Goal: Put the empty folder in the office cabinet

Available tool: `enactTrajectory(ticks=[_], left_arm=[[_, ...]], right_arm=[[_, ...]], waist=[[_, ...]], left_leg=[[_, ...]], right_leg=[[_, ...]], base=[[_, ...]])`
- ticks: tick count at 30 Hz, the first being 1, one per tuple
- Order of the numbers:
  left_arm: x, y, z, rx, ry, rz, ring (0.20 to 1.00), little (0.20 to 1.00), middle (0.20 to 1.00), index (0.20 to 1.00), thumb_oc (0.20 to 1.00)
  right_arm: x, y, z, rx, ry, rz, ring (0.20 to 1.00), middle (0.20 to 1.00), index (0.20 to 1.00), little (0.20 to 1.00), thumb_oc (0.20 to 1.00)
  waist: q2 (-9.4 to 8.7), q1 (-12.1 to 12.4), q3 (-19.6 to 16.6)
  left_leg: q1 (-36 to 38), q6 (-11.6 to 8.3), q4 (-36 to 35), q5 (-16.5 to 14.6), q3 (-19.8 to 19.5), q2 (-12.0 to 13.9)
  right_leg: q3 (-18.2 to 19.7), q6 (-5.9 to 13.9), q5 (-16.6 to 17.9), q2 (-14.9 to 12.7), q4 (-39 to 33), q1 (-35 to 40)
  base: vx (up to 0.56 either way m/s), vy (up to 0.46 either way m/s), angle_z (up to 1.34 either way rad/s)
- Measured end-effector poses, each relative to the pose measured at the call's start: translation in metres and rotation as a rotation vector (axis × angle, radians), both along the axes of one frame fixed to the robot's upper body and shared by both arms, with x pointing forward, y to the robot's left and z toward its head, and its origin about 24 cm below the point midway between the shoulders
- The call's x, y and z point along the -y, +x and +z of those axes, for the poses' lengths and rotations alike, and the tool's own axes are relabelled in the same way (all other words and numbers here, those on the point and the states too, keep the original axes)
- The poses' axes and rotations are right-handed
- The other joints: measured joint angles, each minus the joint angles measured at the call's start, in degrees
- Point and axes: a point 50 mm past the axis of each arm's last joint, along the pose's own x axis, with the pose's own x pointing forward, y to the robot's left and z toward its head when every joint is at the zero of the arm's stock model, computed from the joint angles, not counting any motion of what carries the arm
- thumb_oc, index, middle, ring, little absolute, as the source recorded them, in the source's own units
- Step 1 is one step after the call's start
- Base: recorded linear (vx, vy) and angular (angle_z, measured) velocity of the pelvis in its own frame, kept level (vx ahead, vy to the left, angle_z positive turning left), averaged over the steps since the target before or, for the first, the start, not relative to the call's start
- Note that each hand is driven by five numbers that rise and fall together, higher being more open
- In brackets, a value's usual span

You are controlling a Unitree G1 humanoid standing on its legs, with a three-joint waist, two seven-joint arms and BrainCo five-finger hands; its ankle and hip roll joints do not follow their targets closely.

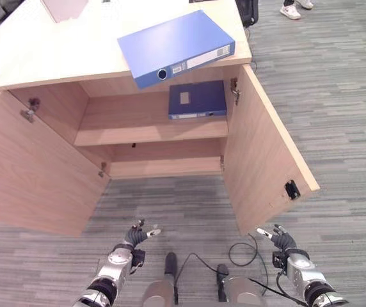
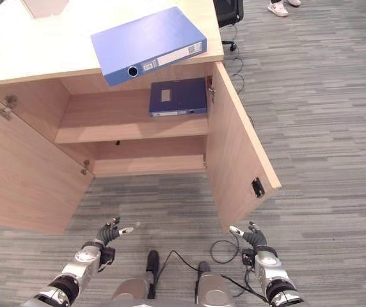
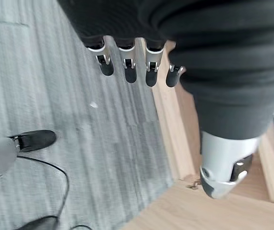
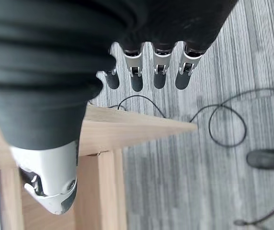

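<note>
A blue lever-arch folder (image 1: 175, 46) is laid flat on the cabinet top (image 1: 55, 54), its spine jutting over the front edge above the open doors. A second blue folder (image 1: 197, 99) is seen on the upper shelf (image 1: 125, 125). The left hand (image 1: 136, 236) and right hand (image 1: 280, 239) are held low over the carpet with fingers relaxed, holding nothing.

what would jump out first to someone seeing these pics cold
A blue folder lies on top of the wooden cabinet, its spine end jutting past the front edge. Below, both doors stand wide open, with a second blue folder flat on the upper shelf. The left hand and right hand hang open above the carpet.
</note>
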Motion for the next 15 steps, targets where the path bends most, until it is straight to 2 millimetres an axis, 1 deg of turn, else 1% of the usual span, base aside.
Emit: enactTrajectory(ticks=[1, 2, 3, 4, 5, 6, 7, 8, 9, 10, 11, 12, 13, 14, 15], left_arm=[[0.005, 0.002, 0.001, 0.007, -0.012, -0.005, 1.0, 1.0, 1.0, 1.0, 1.0], [0.006, 0.005, 0.002, 0.018, -0.015, -0.008, 1.0, 1.0, 1.0, 1.0, 1.0], [0.006, 0.008, 0.004, 0.024, -0.014, -0.008, 1.0, 1.0, 1.0, 1.0, 1.0], [0.006, 0.009, 0.005, 0.027, -0.016, -0.006, 1.0, 1.0, 1.0, 1.0, 1.0], [0.006, 0.008, 0.004, 0.02, -0.019, -0.004, 1.0, 1.0, 1.0, 1.0, 1.0], [0.006, 0.007, 0.002, 0.007, -0.02, 0.003, 1.0, 1.0, 1.0, 1.0, 1.0], [0.007, 0.009, 0.003, 0.009, -0.023, 0.003, 1.0, 1.0, 1.0, 1.0, 1.0], [0.007, 0.014, 0.005, 0.022, -0.025, 0.003, 1.0, 1.0, 1.0, 1.0, 1.0], [0.008, 0.018, 0.008, 0.036, -0.026, 0.003, 1.0, 1.0, 1.0, 1.0, 1.0], [0.009, 0.02, 0.009, 0.044, -0.029, 0.001, 1.0, 1.0, 1.0, 1.0, 1.0], [0.009, 0.021, 0.01, 0.046, -0.029, 0.0, 1.0, 1.0, 1.0, 1.0, 1.0], [0.01, 0.021, 0.01, 0.045, -0.03, 0.0, 1.0, 1.0, 1.0, 1.0, 1.0], [0.01, 0.02, 0.009, 0.041, -0.031, 0.001, 1.0, 1.0, 1.0, 1.0, 1.0], [0.01, 0.02, 0.009, 0.042, -0.031, 0.002, 1.0, 1.0, 1.0, 1.0, 1.0], [0.009, 0.02, 0.009, 0.045, -0.034, 0.008, 1.0, 1.0, 1.0, 1.0, 1.0]], right_arm=[[0.004, -0.007, -0.002, -0.021, -0.007, -0.008, 1.0, 1.0, 1.0, 1.0, 1.0], [0.004, -0.007, -0.003, -0.025, -0.007, -0.009, 1.0, 1.0, 1.0, 1.0, 1.0], [0.002, -0.005, -0.002, -0.018, -0.003, -0.005, 1.0, 1.0, 1.0, 1.0, 1.0], [-0.002, 0.002, 0.0, -0.002, 0.004, 0.003, 1.0, 1.0, 1.0, 1.0, 1.0], [-0.003, 0.004, 0.001, 0.003, 0.006, 0.005, 1.0, 1.0, 1.0, 1.0, 1.0], [-0.005, 0.005, 0.001, 0.008, 0.01, 0.008, 1.0, 1.0, 1.0, 1.0, 1.0], [-0.003, 0.002, 0.0, -0.001, 0.007, 0.004, 1.0, 1.0, 1.0, 1.0, 1.0], [-0.002, 0.0, -0.001, -0.009, 0.004, -0.002, 1.0, 1.0, 1.0, 1.0, 1.0], [0.0, -0.001, -0.001, -0.013, 0.002, -0.009, 1.0, 1.0, 1.0, 1.0, 1.0], [0.004, -0.001, 0.0, -0.015, -0.004, -0.018, 1.0, 1.0, 1.0, 1.0, 1.0], [0.007, 0.0, 0.001, -0.012, -0.008, -0.023, 1.0, 1.0, 1.0, 1.0, 1.0], [0.009, 0.0, 0.002, -0.01, -0.012, -0.026, 1.0, 1.0, 1.0, 1.0, 1.0], [0.01, 0.0, 0.003, -0.011, -0.018, -0.027, 1.0, 1.0, 1.0, 1.0, 1.0], [0.011, -0.001, 0.003, -0.019, -0.027, -0.017, 1.0, 1.0, 1.0, 1.0, 1.0], [0.01, -0.001, 0.002, -0.025, -0.029, -0.004, 1.0, 1.0, 1.0, 1.0, 1.0]], waist=[[-0.33, -0.32, 0.09], [0.13, -0.11, 0.03], [-0.52, -0.03, 0.55], [-1.99, 0.17, 1.55], [-1.83, 0.32, 1.53], [-1.95, -0.37, 1.83], [-1.81, -0.94, 1.79], [-1.84, -1.02, 1.84], [-1.78, -1.01, 2.01], [-1.44, -1.01, 1.96], [-0.69, -0.94, 1.8], [-0.83, -0.86, 1.89], [-0.11, -0.76, 1.67], [0.12, -0.91, 1.53], [0.95, -0.43, 1.86]], left_leg=[[-0.29, -0.91, -0.64, 1.36, -0.57, -0.4], [-1.0, -2.78, -0.51, 3.07, -1.22, -0.78], [-2.41, -5.01, 0.53, 5.1, -1.85, -1.28], [-3.85, -4.05, 0.69, 6.74, -2.16, -1.52], [-4.01, -4.07, 0.69, 6.19, -1.98, -0.93], [-3.79, -2.65, 1.52, 3.58, -1.36, 2.35], [-3.6, -2.83, 0.71, 2.75, -0.95, 4.34], [-2.71, -2.88, -0.4, 2.46, -0.51, 6.31], [-2.32, -2.8, -2.23, 2.11, -0.37, 8.46], [-0.92, -2.87, -6.73, 2.07, -0.47, 10.82], [-0.11, -3.22, -9.07, 1.86, -0.88, 11.69], [0.16, -3.74, -10.03, 1.35, -1.5, 12.0], [0.36, -3.84, -10.77, 1.28, -1.7, 11.99], [0.43, -3.85, -12.19, 1.27, -1.73, 12.0], [1.19, -3.87, -14.03, 1.25, -0.01, 12.51]], right_leg=[[-0.35, 0.22, -0.33, -0.99, 0.23, 0.0], [0.17, -0.11, -0.52, -1.04, 0.71, -0.71], [0.55, -0.19, -0.56, -1.44, 1.38, -1.67], [0.63, -0.61, -0.33, -2.5, 1.23, -2.33], [0.25, -1.0, 1.31, -2.75, 0.58, -2.21], [-1.25, -1.77, 3.27, -2.74, -1.45, -1.13], [-2.38, -1.82, 3.7, -2.76, -2.66, -0.43], [-2.67, -2.06, 3.87, -2.69, -3.09, -0.22], [-2.31, -1.56, 3.55, -2.89, -3.18, -0.24], [-1.85, -1.38, 3.44, -2.69, -3.01, -0.94], [-0.83, -1.23, 3.45, -2.28, -2.87, -1.4], [0.19, -1.2, 3.45, -2.33, -2.89, -1.9], [1.07, -1.09, 3.53, -2.26, -3.46, -2.0], [1.85, 0.3, 4.39, -2.23, -4.02, -2.09], [3.11, 2.34, 5.06, -2.23, -5.19, -2.05]], base=[[-0.01, -0.053, 0.46], [0.03, -0.008, 0.28], [0.05, 0.081, 0.0], [0.07, 0.163, -0.13], [0.11, 0.219, -0.19], [0.12, 0.21, 0.01], [0.14, 0.21, 0.18], [0.12, 0.195, 0.27], [0.13, 0.227, 0.17], [0.11, 0.229, 0.08], [0.09, 0.233, 0.0], [0.06, 0.214, -0.05], [0.04, 0.239, -0.02], [0.05, 0.264, -0.22], [0.06, 0.271, -0.33]])
